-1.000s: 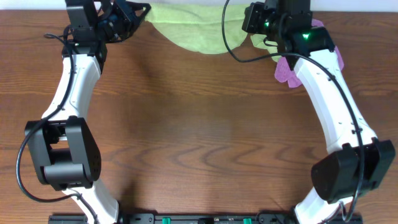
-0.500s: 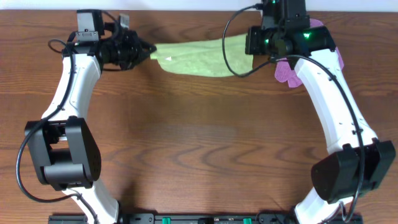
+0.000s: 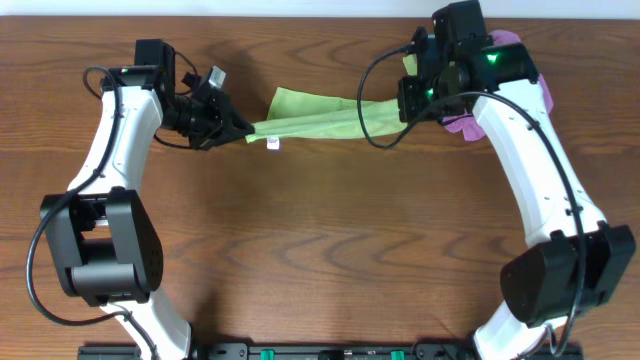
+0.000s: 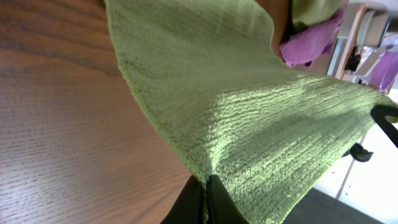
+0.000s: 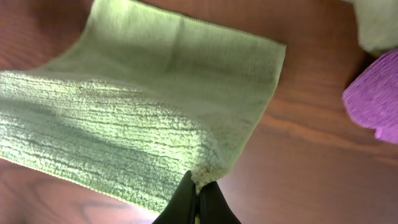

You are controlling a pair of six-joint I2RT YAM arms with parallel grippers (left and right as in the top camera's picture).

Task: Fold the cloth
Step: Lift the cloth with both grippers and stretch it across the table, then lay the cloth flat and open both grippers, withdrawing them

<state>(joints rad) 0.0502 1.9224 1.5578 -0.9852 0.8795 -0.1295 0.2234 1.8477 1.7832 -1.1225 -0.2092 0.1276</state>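
Between the left gripper (image 4: 204,190) and right gripper (image 5: 198,188), one green cloth (image 3: 318,118) stretches.

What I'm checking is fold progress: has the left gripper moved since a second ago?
Yes. The left gripper moved away from the table's far edge, pulling the cloth.

dark wood-grain table (image 3: 320,240), purple cloth (image 3: 465,127) lying far right, green cloth (image 3: 318,112) partly resting on the wood

A fixed overhead camera looks straight down on the whole desk (image 3: 320,250) from well above, while the two wrist cameras, at opposite ends, press in close on the same green cloth (image 3: 320,118).
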